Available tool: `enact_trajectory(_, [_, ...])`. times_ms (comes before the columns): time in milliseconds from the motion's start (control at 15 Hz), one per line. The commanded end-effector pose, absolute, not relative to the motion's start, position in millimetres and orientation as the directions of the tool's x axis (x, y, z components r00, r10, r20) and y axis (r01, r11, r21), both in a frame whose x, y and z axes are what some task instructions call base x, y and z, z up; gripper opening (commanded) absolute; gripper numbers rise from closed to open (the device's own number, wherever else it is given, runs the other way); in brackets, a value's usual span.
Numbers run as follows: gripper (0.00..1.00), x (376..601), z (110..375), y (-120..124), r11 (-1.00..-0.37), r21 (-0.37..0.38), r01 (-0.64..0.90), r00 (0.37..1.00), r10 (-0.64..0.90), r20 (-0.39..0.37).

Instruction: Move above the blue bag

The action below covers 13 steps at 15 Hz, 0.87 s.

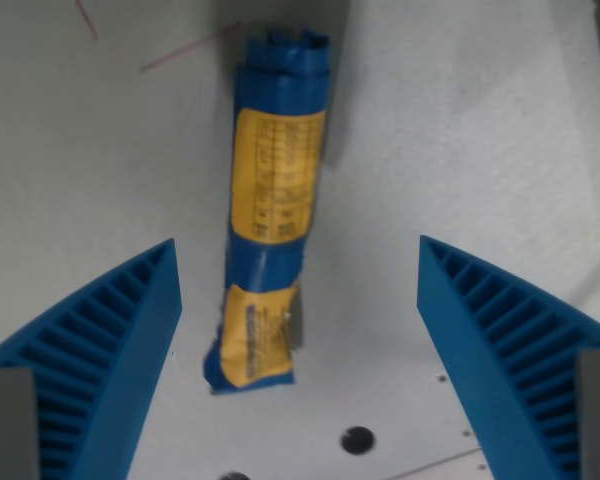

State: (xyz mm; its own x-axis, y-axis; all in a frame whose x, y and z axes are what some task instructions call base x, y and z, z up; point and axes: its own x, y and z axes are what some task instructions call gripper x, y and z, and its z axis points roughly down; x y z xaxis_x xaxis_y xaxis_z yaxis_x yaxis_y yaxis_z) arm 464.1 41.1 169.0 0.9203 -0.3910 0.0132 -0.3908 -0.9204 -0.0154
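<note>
Blue bag [271, 205] long axis runs near-vertical in wrist view, lying flat; gripper [298, 275] spread wide, straddling its lower half.

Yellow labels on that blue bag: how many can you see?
2. One large yellow label covers the middle of the blue bag; a smaller yellow label sits at its near end, between the open tool's fingers. The underside may hide more.
</note>
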Motion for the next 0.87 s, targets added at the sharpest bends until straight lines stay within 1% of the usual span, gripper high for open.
enact_trajectory(67, [1.0,474.3,163.8,48.2,-0.853,0.038,-0.52,0.854,-0.52,0.028])
enact_trajectory(467, [1.0,477.6,157.2,52.8,-0.863,0.043,-0.503,0.864,-0.501,0.039])
enact_trajectory(867, [1.0,477.2,156.1,54.8,-0.875,0.046,-0.481,0.877,-0.48,0.039])
